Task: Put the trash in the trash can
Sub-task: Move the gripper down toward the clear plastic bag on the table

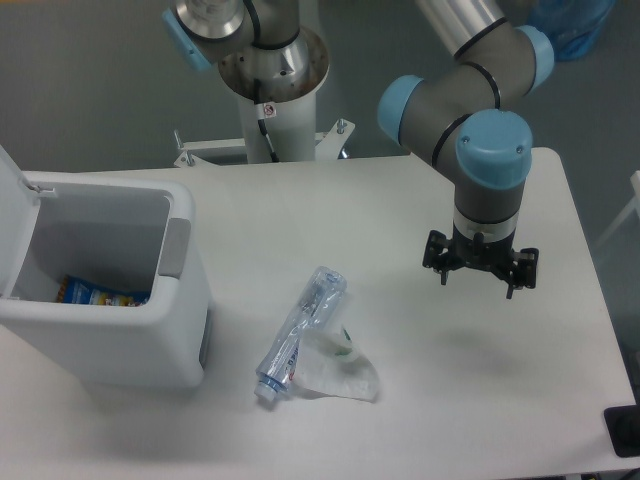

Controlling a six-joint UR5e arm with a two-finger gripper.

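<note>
A crushed clear plastic bottle (300, 333) with a blue-and-red label lies on the white table (420, 200), cap end toward the front. A smaller clear, whitish plastic cup-like container (343, 368) lies against its right side. The white trash can (120, 330) stands at the left with its lid (14, 220) swung open; a blue-and-yellow wrapper (100, 294) lies inside. My gripper (480, 278) hangs above the table to the right of the trash, well apart from it. Its fingers (438, 264) are spread and hold nothing.
The arm's white base column (272, 110) stands at the table's back edge, behind the bin and the trash. A dark object (622, 430) sits at the table's front right corner. The table's right edge runs close to the gripper.
</note>
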